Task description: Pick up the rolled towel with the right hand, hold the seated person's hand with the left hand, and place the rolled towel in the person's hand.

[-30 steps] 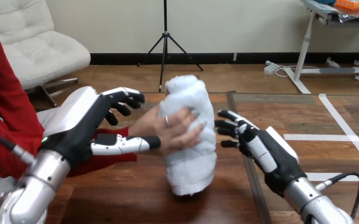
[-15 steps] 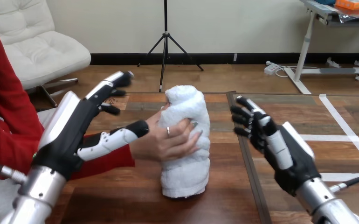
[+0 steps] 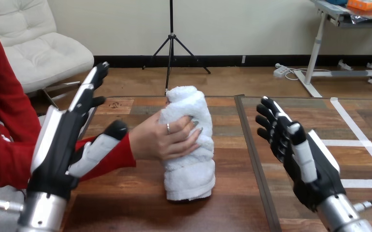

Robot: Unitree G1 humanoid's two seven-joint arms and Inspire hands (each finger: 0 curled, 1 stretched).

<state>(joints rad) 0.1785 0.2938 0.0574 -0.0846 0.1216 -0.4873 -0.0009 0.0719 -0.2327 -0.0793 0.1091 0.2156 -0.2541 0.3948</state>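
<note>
Evidently, step in hand (head view): the final handover looks as good as done; the rolled towel (image 3: 191,164) is in the person's hand (image 3: 157,142), and the left hand (image 3: 61,145) and the right hand (image 3: 309,164) both grip nothing.
Towel's place: upright near the middle of the wooden surface (image 3: 126,203), base on the wood, with the person's hand curled round its middle from the view's left.
Left hand: raised beside the person's red sleeve (image 3: 111,159), fingers (image 3: 90,87) straight, spread and pointing up. The thumb lies in front of the sleeve near the wrist; contact there cannot be told.
Right hand: to the towel's right and apart from it, palm turned toward it, fingers (image 3: 271,116) straight and spread.
Next move: probably only a clean pull-back of both arms, the right keeping wide of the towel so it is not knocked, the left easing off the sleeve.
Count: one rolled towel, one person's hand, two robot hands.
</note>
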